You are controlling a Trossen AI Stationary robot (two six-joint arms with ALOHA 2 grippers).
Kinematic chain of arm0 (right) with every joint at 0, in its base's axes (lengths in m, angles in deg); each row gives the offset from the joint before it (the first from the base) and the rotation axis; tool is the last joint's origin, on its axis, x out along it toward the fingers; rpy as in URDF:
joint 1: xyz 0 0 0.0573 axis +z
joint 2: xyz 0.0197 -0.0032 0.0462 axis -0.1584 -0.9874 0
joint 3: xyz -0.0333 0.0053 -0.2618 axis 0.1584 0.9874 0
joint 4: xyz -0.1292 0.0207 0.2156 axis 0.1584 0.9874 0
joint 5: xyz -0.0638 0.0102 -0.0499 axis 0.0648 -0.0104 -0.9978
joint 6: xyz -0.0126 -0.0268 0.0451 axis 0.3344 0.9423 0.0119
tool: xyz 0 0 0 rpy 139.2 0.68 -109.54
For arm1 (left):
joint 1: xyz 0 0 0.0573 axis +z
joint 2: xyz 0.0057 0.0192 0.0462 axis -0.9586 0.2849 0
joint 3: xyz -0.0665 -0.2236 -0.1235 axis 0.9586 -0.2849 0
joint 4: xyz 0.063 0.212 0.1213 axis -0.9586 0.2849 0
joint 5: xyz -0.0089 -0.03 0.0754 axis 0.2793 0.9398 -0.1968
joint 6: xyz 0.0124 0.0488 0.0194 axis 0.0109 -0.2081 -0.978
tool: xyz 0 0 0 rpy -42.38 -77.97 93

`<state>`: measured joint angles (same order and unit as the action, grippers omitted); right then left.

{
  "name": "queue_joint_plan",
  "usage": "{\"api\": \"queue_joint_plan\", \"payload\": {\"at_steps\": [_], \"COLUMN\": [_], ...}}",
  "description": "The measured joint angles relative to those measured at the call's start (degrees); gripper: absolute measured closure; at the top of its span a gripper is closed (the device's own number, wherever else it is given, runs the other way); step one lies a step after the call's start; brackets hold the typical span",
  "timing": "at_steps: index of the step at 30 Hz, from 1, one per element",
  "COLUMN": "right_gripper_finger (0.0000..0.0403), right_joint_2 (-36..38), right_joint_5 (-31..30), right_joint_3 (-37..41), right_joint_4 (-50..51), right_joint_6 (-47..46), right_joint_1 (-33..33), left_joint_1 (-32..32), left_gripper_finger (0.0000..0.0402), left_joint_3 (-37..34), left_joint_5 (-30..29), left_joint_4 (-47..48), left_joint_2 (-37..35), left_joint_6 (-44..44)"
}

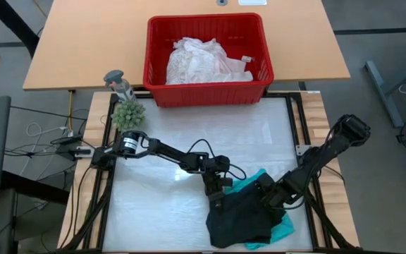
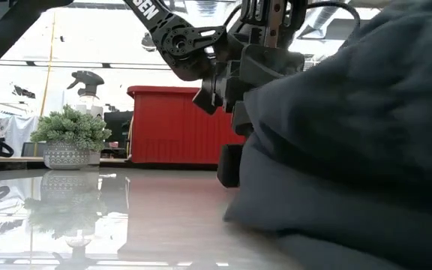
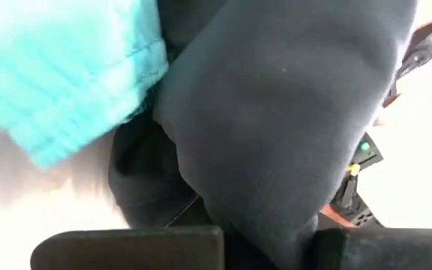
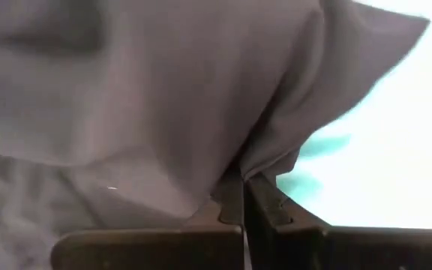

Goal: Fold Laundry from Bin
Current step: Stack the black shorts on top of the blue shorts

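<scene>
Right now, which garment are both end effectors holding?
The black garment at the table's near edge, lying over the teal one; the white top sits untouched in the red bin.

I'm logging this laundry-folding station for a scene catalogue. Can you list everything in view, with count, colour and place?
Slotted red plastic bin: one, red, at the table's far edge.
Lacy white top: one, white, bunched inside the bin.
Soft black garment: one, black, on the white work surface near the front edge, between the two claws.
Teal garment: one, teal, under the black garment, edges showing.
Small potted plant: one, green, left of the bin.
Spray bottle: one, grey, behind the plant.
Left claw: one, dark, shut on the black garment.
Right claw: one, dark, shut on the black garment.
</scene>
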<state>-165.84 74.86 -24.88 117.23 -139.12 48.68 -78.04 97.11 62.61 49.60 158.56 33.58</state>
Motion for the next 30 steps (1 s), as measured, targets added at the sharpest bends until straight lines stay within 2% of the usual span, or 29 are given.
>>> {"api": "queue_joint_plan", "payload": {"at_steps": [6,14,19,23,30], "right_gripper_finger": [0.0384,0.0384,0.0384,0.0384,0.0384], "right_joint_2": [1.6,1.4,1.4,0.9,-5.7], "right_joint_5": [-0.3,-3.5,-9.3,-11.4,-9.5], "right_joint_3": [-5.0,-10.7,-12.9,-14.6,-19.5], "right_joint_4": [4.1,5.3,5.5,5.5,6.9], "right_joint_6": [-9.0,-21.8,-32.8,-34.2,-34.9], "right_joint_1": [0.9,6.3,12.0,14.1,13.1], "left_joint_1": [2.0,5.2,5.2,5.3,6.4], "left_gripper_finger": [0.0392,0.0392,0.0392,0.0392,0.0395], "left_joint_3": [0.0,0.0,0.0,2.1,10.4], "left_joint_5": [-1.1,-2.5,-4.6,-5.5,-10.9], "left_joint_4": [-0.4,-0.3,-0.3,0.4,7.4], "left_joint_2": [-4.7,-7.0,-7.0,-6.7,-6.7], "left_joint_6": [1.4,3.8,5.2,5.1,-0.6]}}
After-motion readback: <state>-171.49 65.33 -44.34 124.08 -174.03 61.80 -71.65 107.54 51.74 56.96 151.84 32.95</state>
